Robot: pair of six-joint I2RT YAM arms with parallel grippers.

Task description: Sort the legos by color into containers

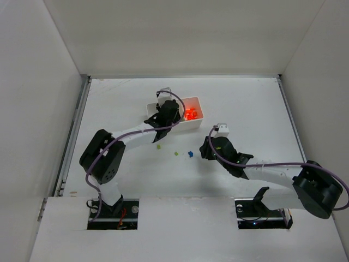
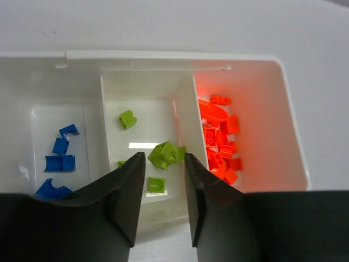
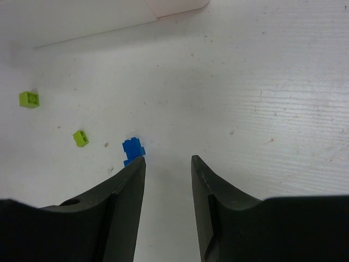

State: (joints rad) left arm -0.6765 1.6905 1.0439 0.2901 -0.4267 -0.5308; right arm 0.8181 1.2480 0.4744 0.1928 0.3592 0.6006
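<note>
The white tray point(image 2: 163, 55) has three compartments: blue legos point(image 2: 60, 146) on the left, yellow-green legos point(image 2: 166, 154) in the middle, orange legos point(image 2: 221, 144) on the right. My left gripper point(image 2: 163, 159) is open and empty, above the near edge of the middle compartment. In the top view it point(image 1: 163, 115) hides the tray's left part point(image 1: 197, 100). My right gripper point(image 3: 168, 159) is open and empty, low over the table. A loose blue lego point(image 3: 132, 147) lies just past its left fingertip. Two loose yellow-green legos point(image 3: 80, 138) point(image 3: 29, 99) lie further left.
In the top view the loose legos lie in a row between the arms: green point(image 1: 158, 146), green point(image 1: 176, 154), blue point(image 1: 190, 154). The tray's corner point(image 3: 174, 5) shows at the top of the right wrist view. White walls enclose the table.
</note>
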